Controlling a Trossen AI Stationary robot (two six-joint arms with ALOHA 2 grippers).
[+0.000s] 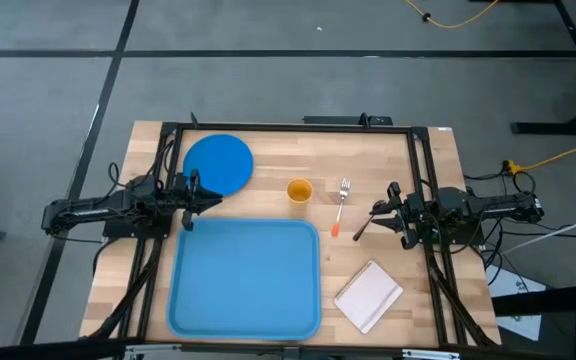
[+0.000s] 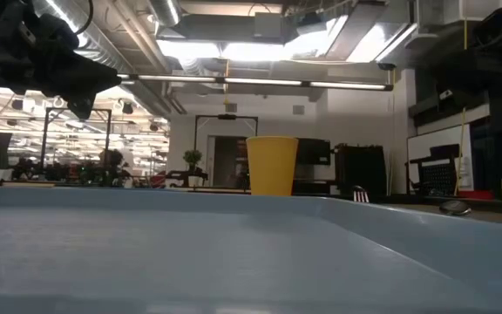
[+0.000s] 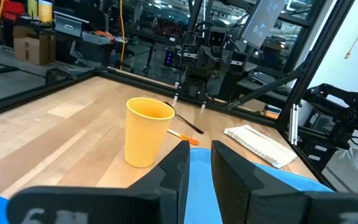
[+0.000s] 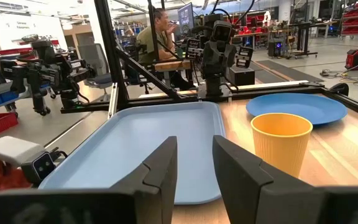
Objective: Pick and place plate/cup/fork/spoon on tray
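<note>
Tray: the tray (image 1: 245,278) lies at the near middle of the tabletop (image 1: 408,160) with nothing on it; you have the whole floor free, so nothing is placed yet.
Plate: the plate (image 1: 218,163) lies flat at the far left, just beyond the tray's far-left corner; it sits right beside the left claw, so that arm is the natural one for it.
Cup: the cup (image 1: 300,190) stands upright just past the tray's far edge, between the plate and the fork; either arm could reach it.
Fork: the fork (image 1: 341,203) lies tines away, its orange tip near the tray's far-right corner.
Spoon: the spoon (image 1: 362,229) lies just in front of the right claw; it is thin and dark, so I judge its position only roughly.
Left claw: the left claw (image 1: 206,198) hovers at the plate's near rim; fingers parted by a narrow gap, holding nothing.
Right claw: the right claw (image 1: 380,212) waits at the right edge, fingers apart and unloaded.
White pad: the notepad (image 1: 369,295) lies right of the tray; leave it be.
</note>
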